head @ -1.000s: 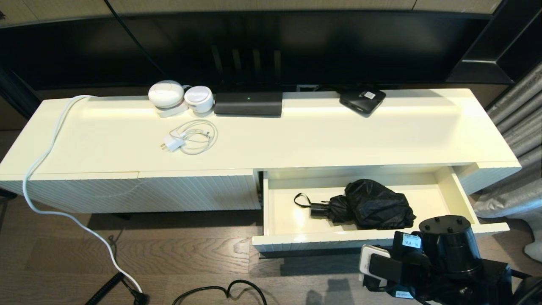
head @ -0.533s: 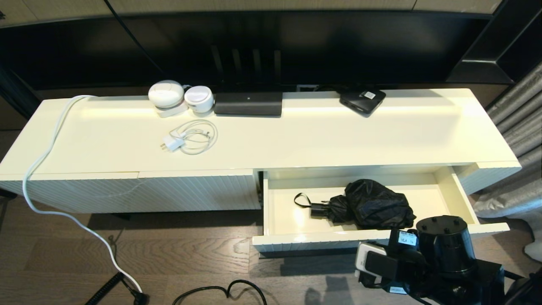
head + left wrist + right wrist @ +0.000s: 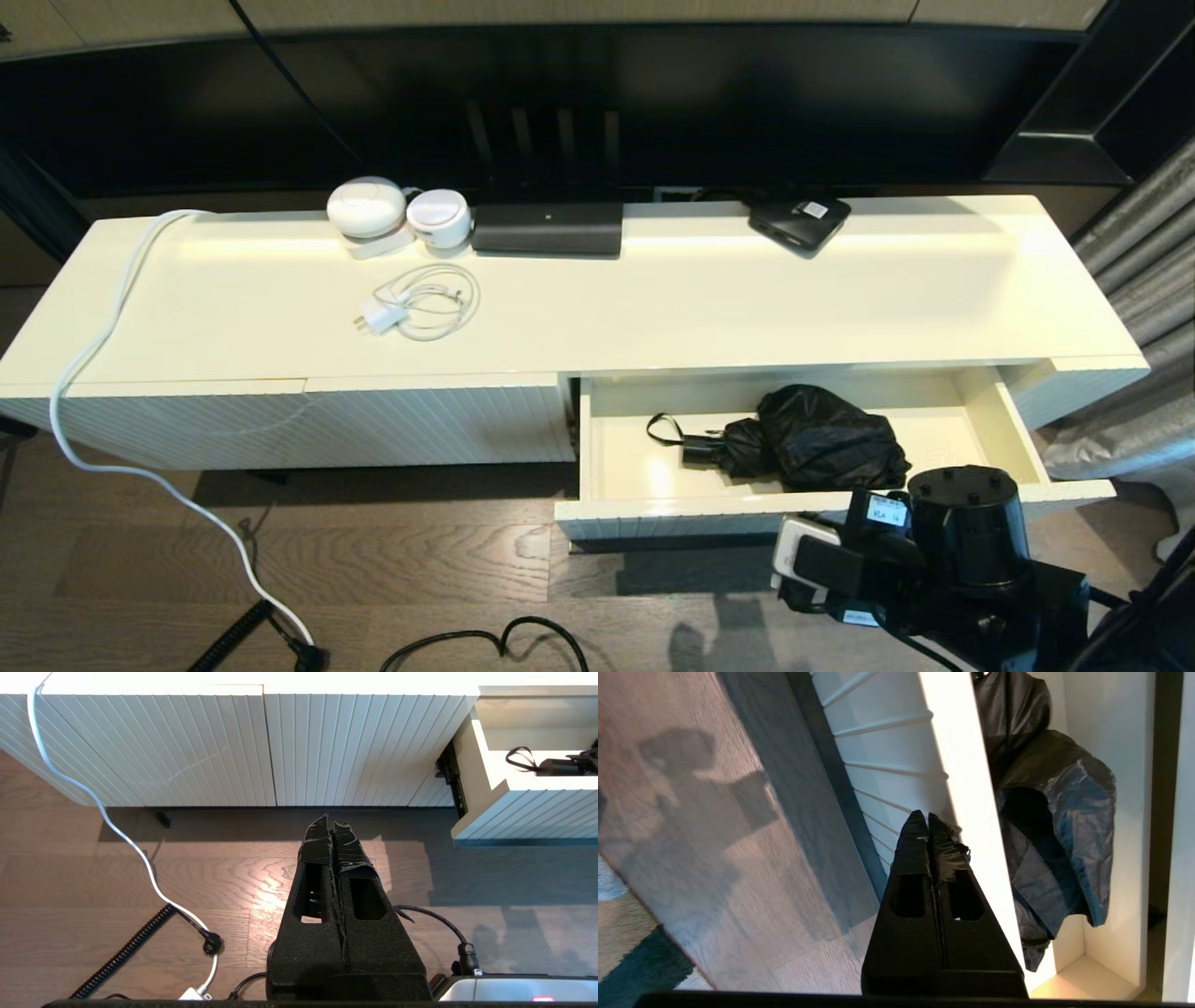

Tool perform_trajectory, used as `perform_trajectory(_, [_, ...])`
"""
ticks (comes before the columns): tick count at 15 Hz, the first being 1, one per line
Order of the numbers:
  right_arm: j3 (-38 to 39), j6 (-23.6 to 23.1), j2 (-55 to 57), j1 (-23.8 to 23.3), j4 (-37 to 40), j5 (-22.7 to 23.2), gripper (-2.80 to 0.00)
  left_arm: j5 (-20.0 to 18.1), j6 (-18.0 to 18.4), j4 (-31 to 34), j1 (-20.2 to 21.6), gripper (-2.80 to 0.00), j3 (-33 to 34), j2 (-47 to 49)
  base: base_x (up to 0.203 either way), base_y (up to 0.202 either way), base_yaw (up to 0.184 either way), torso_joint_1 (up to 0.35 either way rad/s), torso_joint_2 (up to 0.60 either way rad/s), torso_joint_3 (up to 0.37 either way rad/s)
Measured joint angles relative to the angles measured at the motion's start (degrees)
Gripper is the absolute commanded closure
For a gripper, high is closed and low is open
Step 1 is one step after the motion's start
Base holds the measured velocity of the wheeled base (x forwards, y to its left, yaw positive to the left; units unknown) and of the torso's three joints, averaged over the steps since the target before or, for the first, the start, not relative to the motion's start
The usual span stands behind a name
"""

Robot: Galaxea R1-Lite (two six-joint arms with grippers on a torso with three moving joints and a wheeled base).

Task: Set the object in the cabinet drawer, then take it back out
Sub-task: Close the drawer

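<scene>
Right gripper (image 3: pixel 928 817) is down low at the front of the cabinet drawer (image 3: pixel 672 521), fingers pressed flat together with nothing between them, tips right up against the top edge of the ribbed front; whether they actually touch it, I cannot tell. In the head view only the right arm's black wrist housing shows, at the drawer's right front corner. The left gripper (image 3: pixel 332 823) hangs over the wooden floor (image 3: pixel 373 560) in front of the cabinet, fingers shut tight on nothing, well apart from the drawer. On that floor, a white cable (image 3: pixel 103 373) trails down from the cabinet top to a plug, with a black coiled cord (image 3: pixel 126 947) beside it. Now the drawer itself: pulled out, open, on the right half of the cabinet (image 3: pixel 653 299). Inside lies the umbrella (image 3: pixel 822 439), loose glossy fabric bunched toward the drawer's right, short handle pointing left, thin wrist loop (image 3: pixel 663 431) lying on the drawer floor past it. To the drawer's left, the diagonally ribbed panel (image 3: pixel 373 420) sits flush. Up on the cabinet top, a white charger with its coiled wire (image 3: pixel 415 308); further back, two round white devices (image 3: pixel 397 213), a long black box (image 3: pixel 547 229), and a small flat black box with a white label (image 3: pixel 799 220) against the dark rear wall.
</scene>
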Motion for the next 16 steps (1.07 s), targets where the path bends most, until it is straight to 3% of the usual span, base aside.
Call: perform_trajectory(16, [-6.9,-1.8,3.2,-4.5,0.1,0.1,0.0,0.0,0.0,0.0,0.0,0.0,0.0,0.0,0.0,0.0,0.0,0.0,0.0,0.0])
